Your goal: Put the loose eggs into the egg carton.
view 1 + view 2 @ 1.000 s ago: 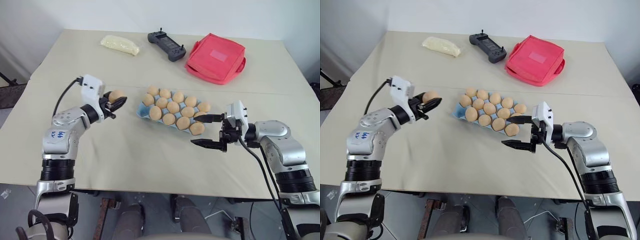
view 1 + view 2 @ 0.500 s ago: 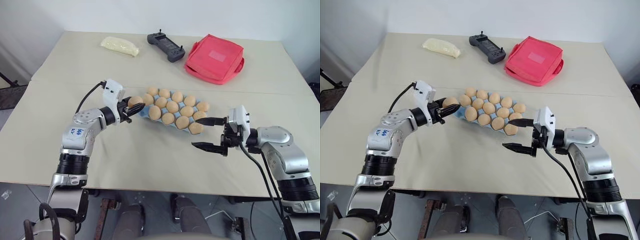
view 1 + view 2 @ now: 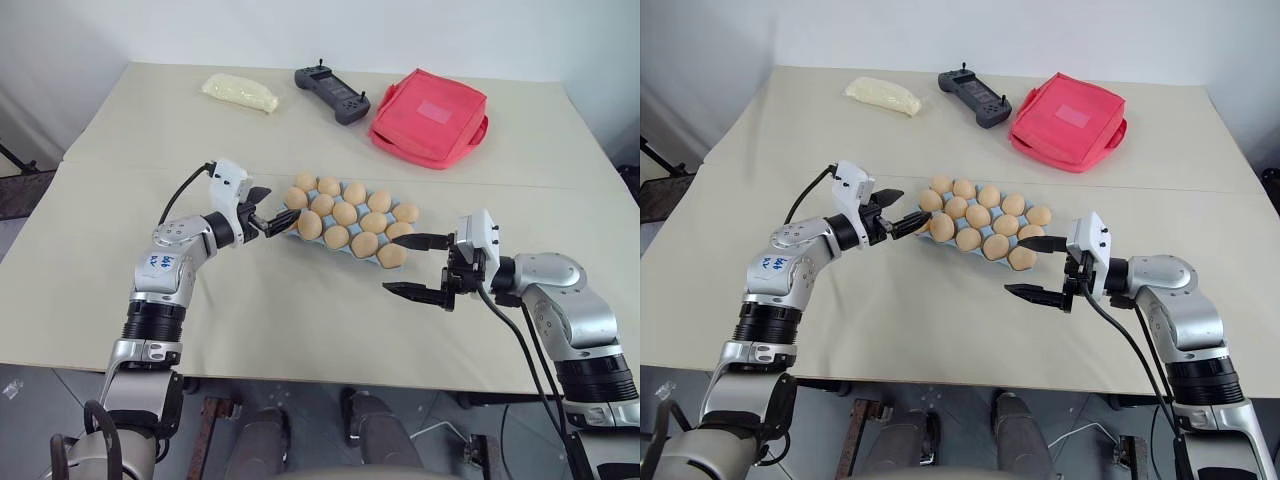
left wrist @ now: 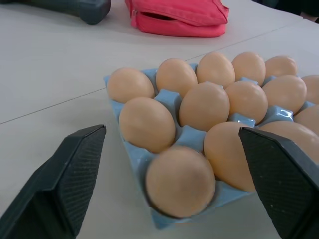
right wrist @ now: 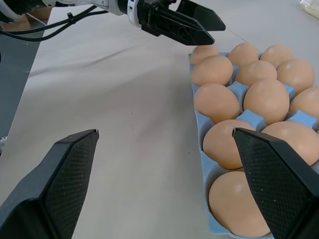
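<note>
The light blue egg carton (image 4: 188, 135) lies mid-table, its cups holding several pale orange eggs (image 3: 345, 213). My left gripper (image 3: 270, 208) is at the carton's left end, level and open. Its black fingers (image 4: 75, 169) stand either side of one egg (image 4: 179, 181) that sits in the near corner cup, and they do not touch it. My right gripper (image 3: 400, 264) hovers open and empty by the carton's right front corner, pointing left. The right wrist view shows the left gripper across the carton.
A pale yellow packet (image 3: 240, 91), a black controller (image 3: 333, 91) and a red square bag (image 3: 430, 115) lie along the back of the table. Bare tabletop lies in front of the carton, up to the near edge.
My left gripper carried an egg rightward to the carton's left end and opened. The egg now rests in the corner cup. The right arm has stayed put.
</note>
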You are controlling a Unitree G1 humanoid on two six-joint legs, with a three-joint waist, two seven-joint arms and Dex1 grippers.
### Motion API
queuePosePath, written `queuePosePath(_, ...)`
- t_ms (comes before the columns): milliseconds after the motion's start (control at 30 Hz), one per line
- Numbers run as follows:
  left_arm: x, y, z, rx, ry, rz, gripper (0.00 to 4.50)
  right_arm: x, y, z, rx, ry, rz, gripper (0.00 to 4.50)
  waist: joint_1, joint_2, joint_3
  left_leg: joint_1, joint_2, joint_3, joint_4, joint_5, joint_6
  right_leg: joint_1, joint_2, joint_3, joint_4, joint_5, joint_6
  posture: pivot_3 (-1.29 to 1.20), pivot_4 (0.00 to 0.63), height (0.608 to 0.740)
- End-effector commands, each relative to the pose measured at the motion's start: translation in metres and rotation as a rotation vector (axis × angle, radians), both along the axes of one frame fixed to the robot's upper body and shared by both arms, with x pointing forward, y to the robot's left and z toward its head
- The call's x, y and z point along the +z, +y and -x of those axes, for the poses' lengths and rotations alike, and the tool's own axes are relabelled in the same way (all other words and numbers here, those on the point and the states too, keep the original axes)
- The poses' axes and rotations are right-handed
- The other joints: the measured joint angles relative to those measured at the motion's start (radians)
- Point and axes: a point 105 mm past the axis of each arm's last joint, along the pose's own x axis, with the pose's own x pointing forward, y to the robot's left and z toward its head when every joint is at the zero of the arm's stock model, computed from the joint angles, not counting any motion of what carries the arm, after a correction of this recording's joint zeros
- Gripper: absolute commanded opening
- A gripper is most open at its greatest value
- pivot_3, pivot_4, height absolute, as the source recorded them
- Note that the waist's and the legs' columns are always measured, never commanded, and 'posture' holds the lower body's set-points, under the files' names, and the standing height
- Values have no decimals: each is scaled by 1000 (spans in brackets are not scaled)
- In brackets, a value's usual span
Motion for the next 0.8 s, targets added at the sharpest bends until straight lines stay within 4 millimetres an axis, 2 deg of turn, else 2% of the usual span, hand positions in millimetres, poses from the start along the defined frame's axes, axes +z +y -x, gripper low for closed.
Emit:
queuePosePath(33,18,6,-3,19,-61,23,4481,14,-1,1,6,-52,-11,4500,0,0,0,0,0,0,0,0,0,0,0,0,0,0,0,0,150,740)
queuePosePath(167,23,13,0,29,-82,23,4481,15,0,0,6,-54,-12,4500,0,0,0,0,0,0,0,0,0,0,0,0,0,0,0,0,150,740)
queuePosePath(267,40,28,9,42,-146,51,4481,17,-1,0,3,-62,-18,4500,-2,0,0,0,0,0,0,0,0,0,0,0,0,0,0,0,150,740)
queuePosePath(367,48,52,34,0,-213,34,4481,15,-4,2,3,-59,-12,4500,-9,0,0,0,1,0,0,0,0,0,0,1,0,0,0,0,150,740)
queuePosePath(500,39,79,57,-15,-196,-29,4481,15,-7,0,-4,-56,-10,4500,-3,0,0,1,1,-1,-3,0,-1,0,0,7,0,-1,-2,0,150,740)
queuePosePath(633,30,96,73,-6,-180,-53,4481,12,-11,-4,-19,-47,-4,4500,4,0,0,1,1,-2,-2,0,0,1,-2,6,-1,-1,-2,0,150,740)
queuePosePath(800,24,112,84,20,-188,-50,4481,12,-18,-8,-42,-43,-30,4500,0,0,0,0,1,-2,-3,0,0,1,-3,6,-4,-1,-2,0,150,740)
